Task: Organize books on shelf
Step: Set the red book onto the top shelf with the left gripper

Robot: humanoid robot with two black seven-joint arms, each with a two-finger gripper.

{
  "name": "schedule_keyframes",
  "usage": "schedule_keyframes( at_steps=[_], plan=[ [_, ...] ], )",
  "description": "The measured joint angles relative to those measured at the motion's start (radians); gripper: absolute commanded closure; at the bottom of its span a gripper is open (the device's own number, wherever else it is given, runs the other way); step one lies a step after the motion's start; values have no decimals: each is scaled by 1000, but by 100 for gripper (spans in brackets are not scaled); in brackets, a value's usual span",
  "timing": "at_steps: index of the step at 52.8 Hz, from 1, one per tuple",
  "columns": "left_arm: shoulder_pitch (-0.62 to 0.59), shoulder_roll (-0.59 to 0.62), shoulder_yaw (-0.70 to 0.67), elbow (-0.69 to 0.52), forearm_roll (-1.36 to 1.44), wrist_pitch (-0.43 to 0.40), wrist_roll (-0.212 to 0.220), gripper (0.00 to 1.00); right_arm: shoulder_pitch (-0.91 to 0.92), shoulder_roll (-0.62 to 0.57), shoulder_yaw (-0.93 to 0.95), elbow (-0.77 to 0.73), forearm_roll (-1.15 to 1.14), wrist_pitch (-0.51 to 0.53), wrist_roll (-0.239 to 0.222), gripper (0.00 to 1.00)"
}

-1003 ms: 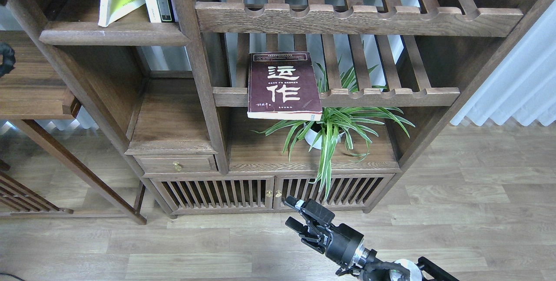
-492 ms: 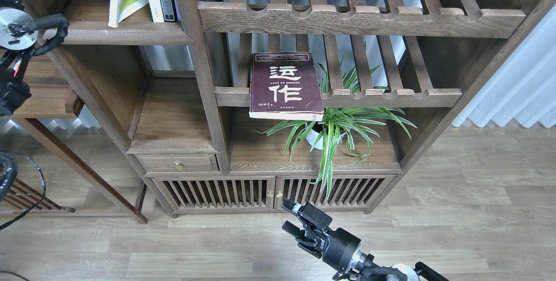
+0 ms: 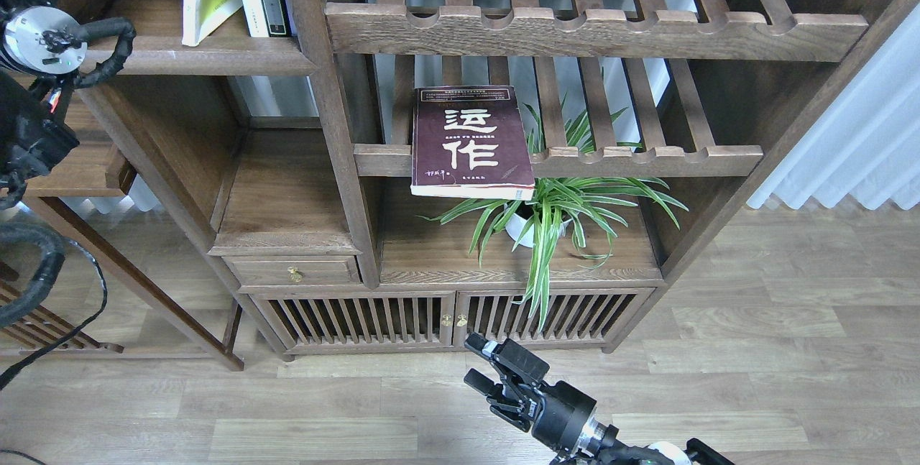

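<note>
Your maroon book lies flat on the slatted rack, its front edge overhanging above the plant; a clumsy nudge may tip it off. Right gripper hangs open, empty; left gripper seemingly out of view.

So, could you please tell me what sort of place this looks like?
Probably a home living room or study: a dark wooden bookcase holding books, a potted plant, wood flooring and white curtains.
</note>
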Motion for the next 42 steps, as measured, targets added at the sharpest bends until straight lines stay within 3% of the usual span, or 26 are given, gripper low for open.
schedule_keyframes(
  at_steps=[42],
  plan=[
    [49,7,187,16,1,0,-14,91,-13,0,6,3,1,0,0,1]
  ],
)
